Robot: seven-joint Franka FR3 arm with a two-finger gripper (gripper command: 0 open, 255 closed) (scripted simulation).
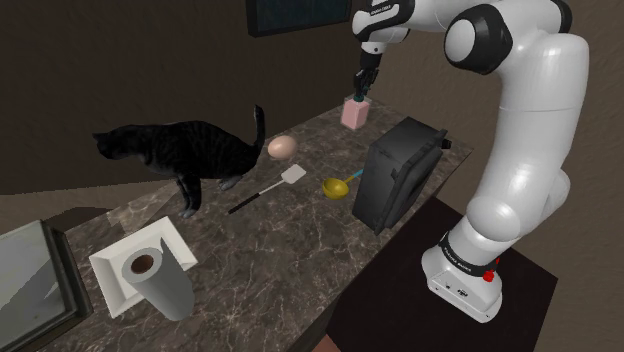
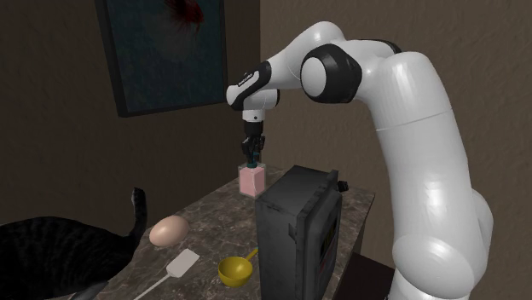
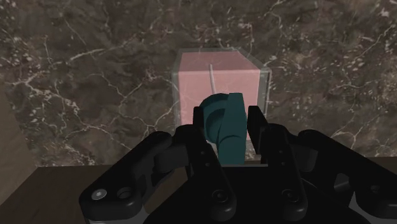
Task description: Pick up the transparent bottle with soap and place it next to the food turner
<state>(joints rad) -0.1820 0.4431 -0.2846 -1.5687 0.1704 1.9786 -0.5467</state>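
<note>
Status, gripper (image 3: 226, 126)?
— My fingers (image 3: 256, 127) sit narrow, pinching the teal pump (image 3: 221, 114); the soap bottle (image 3: 191, 79) stands on the counter (image 1: 270, 250) straight beneath them.
— Food turner (image 1: 288, 178)?
— Well apart from my fingertips, near the egg (image 1: 282, 147).

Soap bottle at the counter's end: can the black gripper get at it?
Probably yes. The gripper hangs directly over the soap bottle, down at its teal pump, and nothing stands between them; the black box sits apart.
</note>
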